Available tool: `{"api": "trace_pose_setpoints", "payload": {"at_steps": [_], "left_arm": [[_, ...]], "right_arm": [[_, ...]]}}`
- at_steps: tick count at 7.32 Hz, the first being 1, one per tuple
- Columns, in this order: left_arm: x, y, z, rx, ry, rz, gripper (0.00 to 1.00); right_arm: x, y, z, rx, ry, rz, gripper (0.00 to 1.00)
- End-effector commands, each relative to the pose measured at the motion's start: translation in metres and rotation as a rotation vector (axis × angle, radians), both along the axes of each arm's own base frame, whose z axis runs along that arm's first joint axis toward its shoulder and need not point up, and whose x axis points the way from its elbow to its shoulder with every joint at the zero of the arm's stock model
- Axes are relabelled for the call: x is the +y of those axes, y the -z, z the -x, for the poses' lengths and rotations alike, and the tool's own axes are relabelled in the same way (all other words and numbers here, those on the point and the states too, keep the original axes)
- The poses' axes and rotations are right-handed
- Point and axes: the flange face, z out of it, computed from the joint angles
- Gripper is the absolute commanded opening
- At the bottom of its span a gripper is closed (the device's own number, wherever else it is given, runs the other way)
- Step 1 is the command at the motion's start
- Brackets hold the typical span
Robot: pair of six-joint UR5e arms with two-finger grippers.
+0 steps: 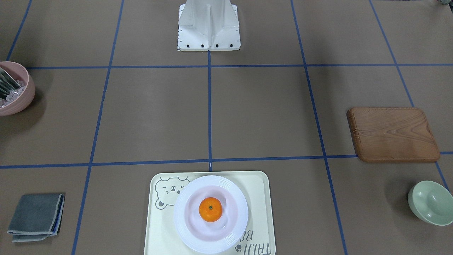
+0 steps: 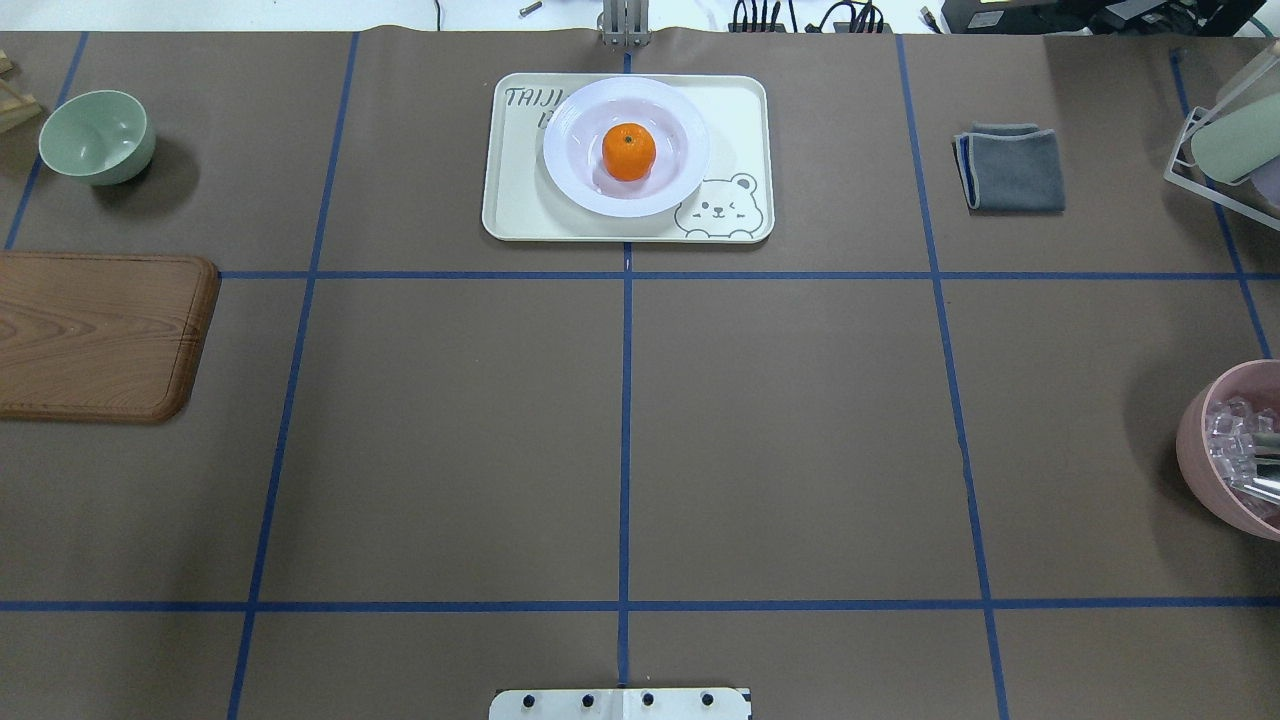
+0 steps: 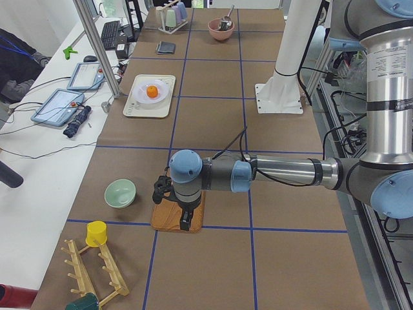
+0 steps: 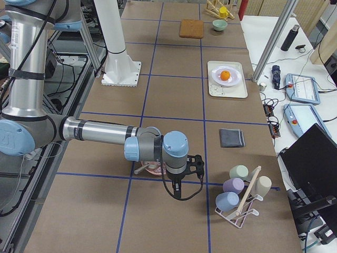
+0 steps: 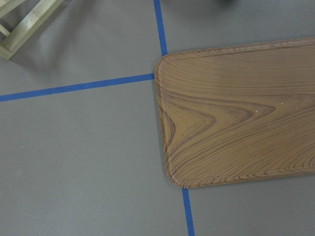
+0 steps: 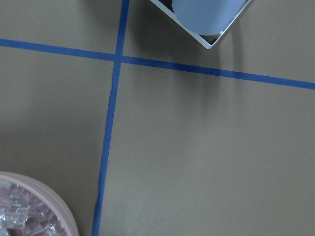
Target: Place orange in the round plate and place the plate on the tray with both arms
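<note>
The orange (image 2: 629,152) lies in the round plate (image 2: 560,150) on the far tray (image 2: 520,205); nothing seems left to do. For the left arm (image 3: 277,171) and the right arm (image 4: 100,132), one cannot tell how the jaws stand.

A robotics test lab. The table (image 2: 800,450) is wrapped in brown paper and marked into squares with blue tape lines (image 2: 626,400), and a white base (image 1: 208,26) is bolted down midway along one long side of the table. The left arm (image 3: 284,171) and right arm (image 4: 100,132) — grey industrial models trailing black cabling — reach over the table's two ends. Along the table's other long side runs a white bench with teach pendants (image 3: 58,106), a keyboard (image 3: 111,33), loose cables (image 3: 39,152) and a black screen (image 4: 310,158) — aluminium posts (image 3: 100,51) stand between that bench and the table.
</note>
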Motion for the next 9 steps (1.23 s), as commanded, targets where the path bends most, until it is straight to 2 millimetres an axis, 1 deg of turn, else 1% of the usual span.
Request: {"api": "trace_pose_setpoints", "payload": {"at_steps": [1, 4, 9], "left_arm": [[0.0007, -0.0028, -0.0005, -0.001, 0.000, 0.010, 0.99], [0.0092, -0.0089, -0.0003, 0.003, 0.000, 0.022, 0.99], [0.0093, -0.0101, 0.0001, -0.003, 0.000, 0.024, 0.99]], "right_arm": [[-0.0018, 0.0072, -0.0002, 0.002, 0.000, -0.015, 1.00], [-0.0017, 0.0076, 0.0005, -0.007, 0.000, -0.014, 1.00], [-0.0017, 0.0076, 0.0005, -0.007, 0.000, -0.014, 1.00]]}}
